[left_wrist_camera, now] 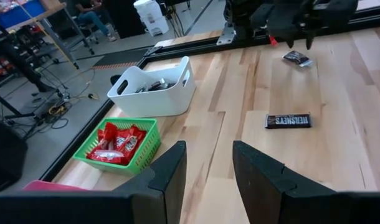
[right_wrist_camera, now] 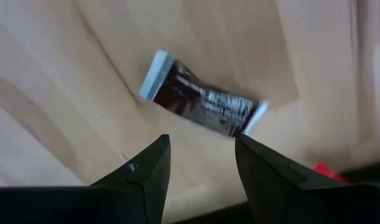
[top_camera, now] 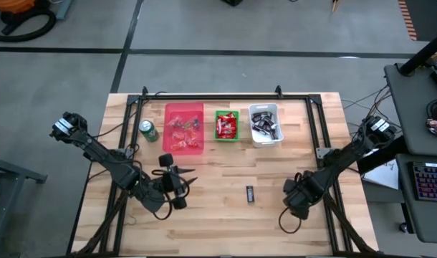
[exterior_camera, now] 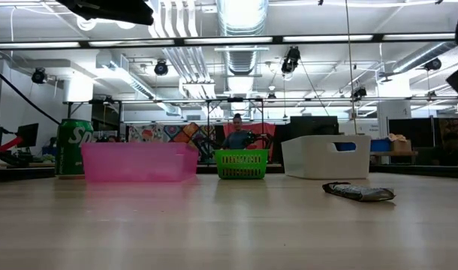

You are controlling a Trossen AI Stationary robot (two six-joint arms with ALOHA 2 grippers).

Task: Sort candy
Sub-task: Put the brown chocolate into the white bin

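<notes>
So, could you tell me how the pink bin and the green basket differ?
The pink bin is wider and see-through, holding mixed-colour sweets; the green basket is smaller with slotted walls, holding red-wrapped ones. The pink bin sits next to the green can; the green basket sits beside the white bin. Both are open-topped.

The left gripper (left_wrist_camera: 207,171) occupies the near foreground, its two dark fingers (left_wrist_camera: 171,177) parted with bare wooden table (left_wrist_camera: 358,143) visible between them; nothing is held. Beyond the fingers stands a green basket (left_wrist_camera: 146,149) containing red-wrapped candy (left_wrist_camera: 115,142). Next along is a white bin (left_wrist_camera: 154,99) with dark-wrapped pieces (left_wrist_camera: 154,86) inside. A pink bin corner (left_wrist_camera: 43,185) shows beside the green basket. A dark Hershey's bar (left_wrist_camera: 288,121) lies flat on the table, apart from the bins. Farther off, a small dark-wrapped candy (left_wrist_camera: 296,58) lies beneath the other arm's gripper (left_wrist_camera: 293,18). A seated person (left_wrist_camera: 93,15) appears in the room beyond.
</notes>
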